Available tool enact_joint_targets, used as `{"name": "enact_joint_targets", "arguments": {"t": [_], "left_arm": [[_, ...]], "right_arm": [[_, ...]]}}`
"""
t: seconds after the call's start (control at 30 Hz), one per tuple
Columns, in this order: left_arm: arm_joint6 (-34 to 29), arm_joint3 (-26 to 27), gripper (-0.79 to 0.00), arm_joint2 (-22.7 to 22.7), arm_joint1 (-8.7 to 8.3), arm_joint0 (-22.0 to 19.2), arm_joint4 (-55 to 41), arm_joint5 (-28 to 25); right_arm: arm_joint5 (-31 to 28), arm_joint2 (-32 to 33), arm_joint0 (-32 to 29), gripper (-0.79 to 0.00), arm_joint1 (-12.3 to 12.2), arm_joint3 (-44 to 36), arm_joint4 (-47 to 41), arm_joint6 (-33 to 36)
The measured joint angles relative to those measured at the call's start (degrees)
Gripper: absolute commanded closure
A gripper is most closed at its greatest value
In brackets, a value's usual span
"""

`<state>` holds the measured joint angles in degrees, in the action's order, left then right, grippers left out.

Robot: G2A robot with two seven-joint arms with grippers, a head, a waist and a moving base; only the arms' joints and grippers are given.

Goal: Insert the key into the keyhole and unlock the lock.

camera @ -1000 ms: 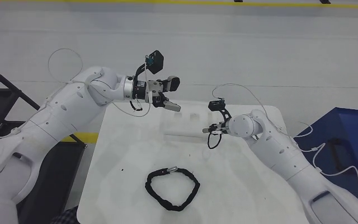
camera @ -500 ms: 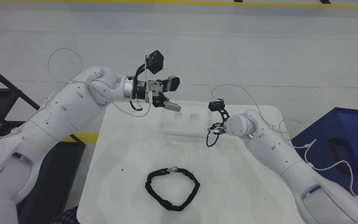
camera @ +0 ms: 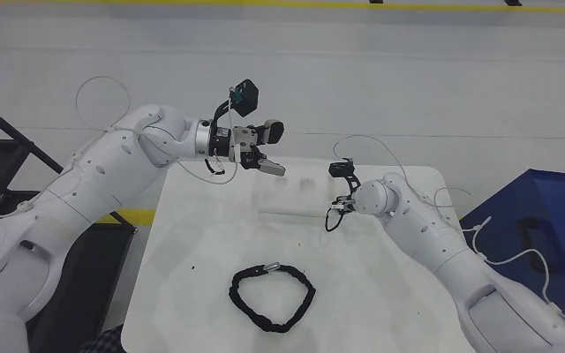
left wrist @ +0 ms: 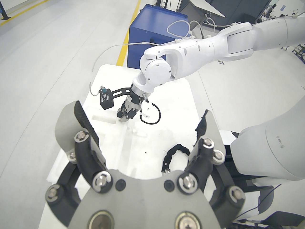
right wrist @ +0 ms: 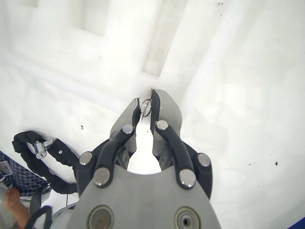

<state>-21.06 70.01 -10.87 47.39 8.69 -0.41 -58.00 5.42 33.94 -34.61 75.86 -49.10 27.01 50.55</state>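
Grip wants checking: right gripper (right wrist: 145,99), pinched on the key (right wrist: 145,107) at the edge of the foam tray (right wrist: 95,55), should lift straight before carrying it to the chain lock (camera: 272,298) near the front of the table (camera: 397,300); left gripper (left wrist: 142,120) hangs open.

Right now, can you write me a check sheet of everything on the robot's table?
Surface: white table, holding a white foam tray.
Job's things: black lock lying looped on the table; key pinched in right tool.
Clutter: tiny dark specks.
Tools: right tool shut on key, at the tray; left tool open, empty, above the table's far edge.
Cables: black cable looped at right wrist.
Surroundings: blue cabinet, yellow floor line.
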Motion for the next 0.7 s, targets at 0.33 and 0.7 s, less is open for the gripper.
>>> {"name": "enact_joint_targets", "arguments": {"t": [0.33,0.7], "left_arm": [[0.0,0.0,-0.785,0.0,0.00,0.0,0.0,0.0],[0.0,0.0,-0.785,0.0,0.00,0.0,0.0,0.0]], "right_arm": [[0.7,1.1,1.4,0.000,0.4,-0.6,2.2,1.3],[1.9,6.6,-0.1,0.000,-2.0,-9.0,4.8,4.3]]}}
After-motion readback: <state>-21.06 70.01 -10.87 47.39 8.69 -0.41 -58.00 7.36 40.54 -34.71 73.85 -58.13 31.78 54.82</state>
